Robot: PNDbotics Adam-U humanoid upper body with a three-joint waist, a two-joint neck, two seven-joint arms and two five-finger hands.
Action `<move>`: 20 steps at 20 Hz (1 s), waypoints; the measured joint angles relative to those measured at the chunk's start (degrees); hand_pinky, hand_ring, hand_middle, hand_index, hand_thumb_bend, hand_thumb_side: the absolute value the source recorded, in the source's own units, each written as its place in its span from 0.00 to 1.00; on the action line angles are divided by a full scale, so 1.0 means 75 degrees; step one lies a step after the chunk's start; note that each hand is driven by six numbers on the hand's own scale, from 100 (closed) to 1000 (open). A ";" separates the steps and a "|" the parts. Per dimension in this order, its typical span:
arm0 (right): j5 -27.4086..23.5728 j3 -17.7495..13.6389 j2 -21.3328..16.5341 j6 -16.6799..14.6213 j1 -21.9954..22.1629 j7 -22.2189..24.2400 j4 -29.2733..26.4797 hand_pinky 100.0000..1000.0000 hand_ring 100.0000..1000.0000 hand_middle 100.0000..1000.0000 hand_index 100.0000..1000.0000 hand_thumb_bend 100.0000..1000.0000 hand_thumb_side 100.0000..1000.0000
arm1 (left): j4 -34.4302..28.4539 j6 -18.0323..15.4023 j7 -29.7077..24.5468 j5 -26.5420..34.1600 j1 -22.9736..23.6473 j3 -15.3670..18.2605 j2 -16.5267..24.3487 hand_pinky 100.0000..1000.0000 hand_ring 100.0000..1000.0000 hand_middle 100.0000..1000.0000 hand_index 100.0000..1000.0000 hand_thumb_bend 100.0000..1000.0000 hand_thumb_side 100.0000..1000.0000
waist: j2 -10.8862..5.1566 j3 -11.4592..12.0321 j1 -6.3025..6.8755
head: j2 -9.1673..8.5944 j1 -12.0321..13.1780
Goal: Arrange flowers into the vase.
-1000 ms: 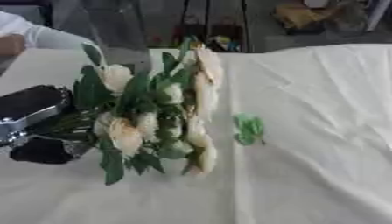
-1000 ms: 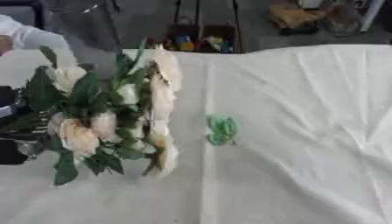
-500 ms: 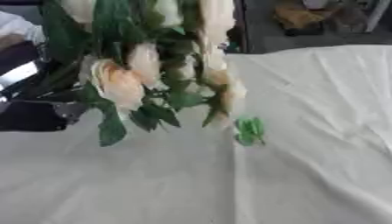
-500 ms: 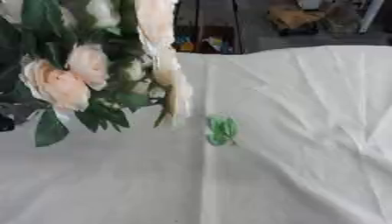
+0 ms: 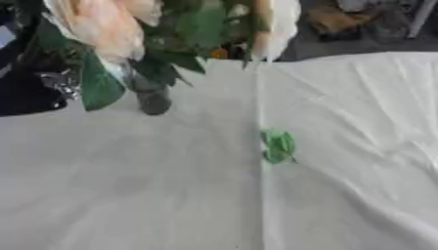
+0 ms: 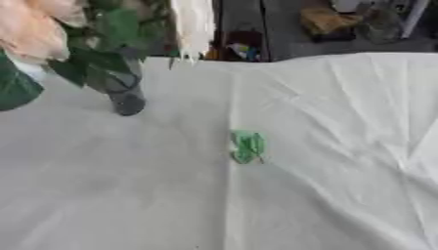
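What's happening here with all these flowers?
The robot is arranging flowers. A bunch of cream and peach flowers with dark green leaves is raised close to the camera, at the upper left. The robot's left hand shows dark beside it, too blurred to see its fingers. A small green leaf lies alone on the white tablecloth. A glass vase can be made out below the flowers.

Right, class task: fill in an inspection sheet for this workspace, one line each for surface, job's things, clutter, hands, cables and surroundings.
Surface: table under a creased white cloth.
Job's things: bouquet of cream and peach flowers with green leaves, lifted, filling the upper left; a glass vase below it.
Clutter: small green leaf piece lying alone on the cloth.
Hands: left hand only a dark shape at the left edge, fingers unclear; right hand nothing seen.
Cables: nothing seen.
Surroundings: dark floor with boxes beyond the table.
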 measured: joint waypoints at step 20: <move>-0.0013 0.0002 -0.0092 0.0045 0.0074 0.0083 0.0000 0.51 0.77 0.47 0.73 0.00 0.84 | -0.0030 0.0868 0.4046 0.4331 -0.0664 0.0372 0.0001 0.00 0.00 0.00 0.00 0.00 0.64 | -0.0055 0.0012 0.0144 | 0.0060 0.0007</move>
